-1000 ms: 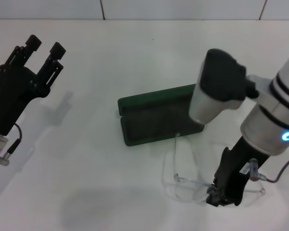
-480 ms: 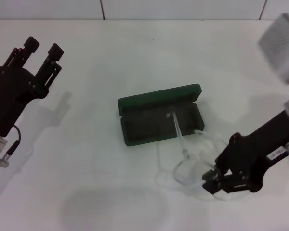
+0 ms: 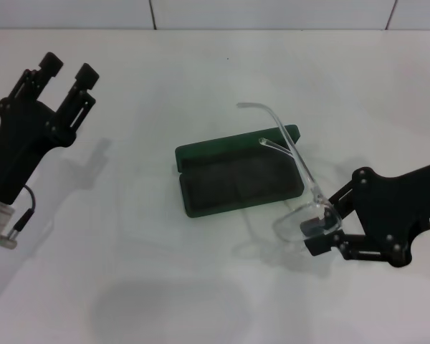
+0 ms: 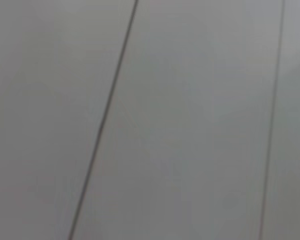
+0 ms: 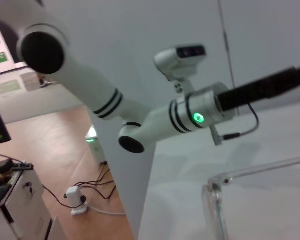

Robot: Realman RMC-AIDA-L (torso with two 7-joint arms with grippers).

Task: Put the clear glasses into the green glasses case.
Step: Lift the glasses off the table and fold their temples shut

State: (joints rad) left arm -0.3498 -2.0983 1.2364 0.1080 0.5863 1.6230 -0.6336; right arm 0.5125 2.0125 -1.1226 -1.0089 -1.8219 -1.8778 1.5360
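Nearest, at the right front of the white table (image 3: 201, 287): the right gripper (image 3: 321, 238), fingers pinched on the clear glasses (image 3: 301, 215) at one end of the front part, beside a lens. Lifted off the table, judging by the faint shadow underneath. Held just beside the right front corner of the green glasses case (image 3: 236, 179), not yet over its tray. Both temple arms folded out, rising up and back across the right end of the case; probably gripped at the frame end so that the long arms stay free and the lenses can go down first. In the right wrist view, a clear temple arm and its hinge (image 5: 225, 185) visible close to the camera.

Further back, in the middle: the case lying open, tray toward the front, lid standing up behind it, dark lining upward. Nothing inside yet. Open like this, ready to receive the glasses from above.

Next step, by judgement: a short carry to the left and a turn, because the frame looks about as wide as the tray is long. Risk of the spread arms catching on the lid.

Farthest, at the left: the left gripper (image 3: 63, 77), raised, fingers spread apart, holding nothing, parked away from the work.
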